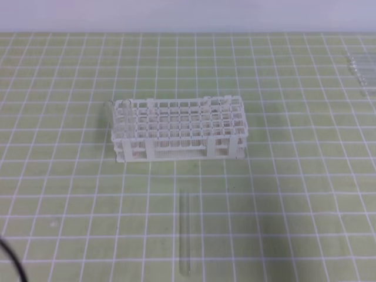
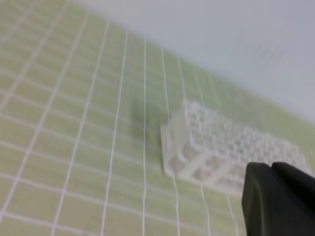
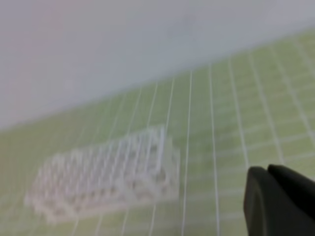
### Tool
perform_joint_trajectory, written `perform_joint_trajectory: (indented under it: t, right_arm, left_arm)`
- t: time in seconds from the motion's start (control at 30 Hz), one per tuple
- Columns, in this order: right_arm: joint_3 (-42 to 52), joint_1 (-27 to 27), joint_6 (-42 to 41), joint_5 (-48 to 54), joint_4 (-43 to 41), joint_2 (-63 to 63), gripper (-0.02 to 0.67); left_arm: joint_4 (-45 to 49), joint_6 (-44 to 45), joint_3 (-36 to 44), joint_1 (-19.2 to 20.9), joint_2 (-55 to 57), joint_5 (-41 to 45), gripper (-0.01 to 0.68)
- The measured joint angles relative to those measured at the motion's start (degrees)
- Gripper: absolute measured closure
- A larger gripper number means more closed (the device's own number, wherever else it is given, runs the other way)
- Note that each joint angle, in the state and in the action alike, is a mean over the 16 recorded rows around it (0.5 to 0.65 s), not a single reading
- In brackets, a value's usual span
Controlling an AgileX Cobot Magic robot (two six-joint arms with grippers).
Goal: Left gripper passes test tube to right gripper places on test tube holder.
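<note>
Standing by the bench: neither arm reaches into the high view.
Left gripper point(image 2: 278, 199): only a black finger tip shows at the lower right of its wrist view, raised above the mat and angled toward the rack; whether it is released or clenched, I cannot tell.
Right gripper point(image 3: 280, 199): likewise a black tip in the lower right corner, looking down at the rack from the other end; its state cannot be told.
Test tube point(image 1: 184, 232): lying flat on the green gridded mat point(image 1: 305, 194), in front of the rack, well apart from it.
Test tube holder point(image 1: 179, 128): white lattice, upright mid-mat.
</note>
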Motion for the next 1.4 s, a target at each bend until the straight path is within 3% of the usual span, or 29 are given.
perform_joint_trajectory:
  t: [0.23,0.43,0.67,1.03,1.2,1.4]
  right_arm:
    - [-11.42,0.0,-1.97,14.54,-3.86,17.15,0.65]
    - [-18.32,0.0,1.18,24.57,-10.43,26.68,0.65]
    - [-21.9,0.0,6.26,30.96,-20.01,31.21,0.65]
    - [-22.51,0.07,8.14,33.69,-26.0,31.95,0.65]
    - [-22.51,0.73,7.75,34.2,-26.05,31.95,0.65]
    - [-22.51,2.43,7.75,34.8,-26.7,31.95,0.65]
  left_arm:
    - [1.5,4.25,-12.62,-0.2,17.4,12.56,0.673]
    - [1.18,7.33,-19.29,-2.94,29.63,19.5,0.673]
    - [1.69,3.57,-22.33,-12.62,41.64,17.83,0.673]
    - [14.04,-15.93,-34.05,-32.68,62.07,17.74,0.673]
    - [20.2,-23.37,-42.44,-38.59,70.79,22.9,0.673]
    - [24.81,-27.84,-50.14,-42.06,77.82,30.05,0.67]
